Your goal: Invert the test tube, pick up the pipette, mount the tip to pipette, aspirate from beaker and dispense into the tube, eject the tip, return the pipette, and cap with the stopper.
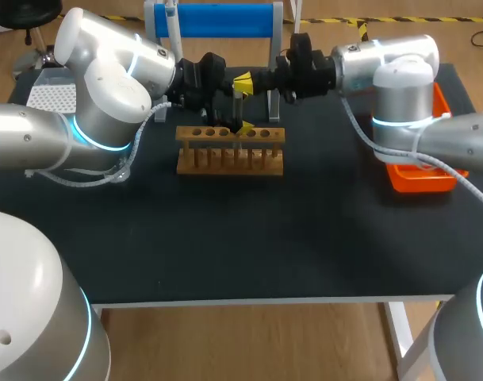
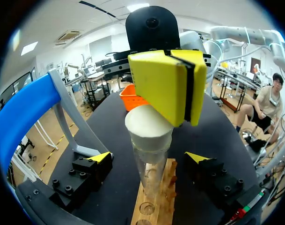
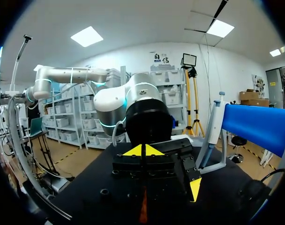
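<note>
1. The test tube [image 2: 149,171] stands upright in the wooden rack [image 2: 157,208], long axis vertical, mouth up, plugged by the white stopper [image 2: 146,129].
2. Right gripper [image 2: 183,115]: fingers closed together against the stopper's top.
3. Left gripper [image 2: 149,159]: spread wide, straddling the tube without contact.

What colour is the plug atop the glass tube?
Creamy white; the stopper shows best in left wrist view.
</note>
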{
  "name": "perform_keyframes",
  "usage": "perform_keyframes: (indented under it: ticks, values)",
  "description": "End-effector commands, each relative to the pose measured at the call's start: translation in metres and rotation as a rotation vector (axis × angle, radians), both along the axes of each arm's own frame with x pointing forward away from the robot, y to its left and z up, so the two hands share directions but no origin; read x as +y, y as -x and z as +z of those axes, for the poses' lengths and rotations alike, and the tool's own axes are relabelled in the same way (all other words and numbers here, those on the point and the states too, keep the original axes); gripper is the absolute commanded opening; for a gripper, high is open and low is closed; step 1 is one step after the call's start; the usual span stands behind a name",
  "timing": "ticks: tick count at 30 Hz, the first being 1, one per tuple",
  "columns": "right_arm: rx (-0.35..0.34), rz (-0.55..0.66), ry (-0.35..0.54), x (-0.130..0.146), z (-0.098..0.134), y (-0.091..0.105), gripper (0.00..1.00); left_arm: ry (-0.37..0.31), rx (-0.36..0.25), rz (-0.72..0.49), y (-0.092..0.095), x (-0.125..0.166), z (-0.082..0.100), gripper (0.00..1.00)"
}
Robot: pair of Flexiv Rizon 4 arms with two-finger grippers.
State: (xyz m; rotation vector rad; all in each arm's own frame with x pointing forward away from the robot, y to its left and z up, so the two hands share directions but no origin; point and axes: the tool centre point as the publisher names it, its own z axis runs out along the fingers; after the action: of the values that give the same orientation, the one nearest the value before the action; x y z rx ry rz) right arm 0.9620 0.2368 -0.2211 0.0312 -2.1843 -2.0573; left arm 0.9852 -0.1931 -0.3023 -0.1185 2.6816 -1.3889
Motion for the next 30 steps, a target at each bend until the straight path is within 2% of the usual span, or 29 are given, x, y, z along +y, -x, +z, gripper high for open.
perform_keyframes:
  ticks: [1,19,30]
  values:
    - [0.005,0.001,-0.001,0.000,-0.004,-0.002,0.00,-0.002,0.001,0.000,0.000,0.000,0.000,1.00]
    - [0.037,-0.006,0.008,-0.002,-0.021,0.000,0.00,-0.002,0.001,0.000,0.000,0.000,0.000,1.00]
    - [0.012,-0.010,-0.067,-0.006,0.007,-0.005,0.00,-0.002,0.001,0.000,0.000,0.000,0.000,1.00]
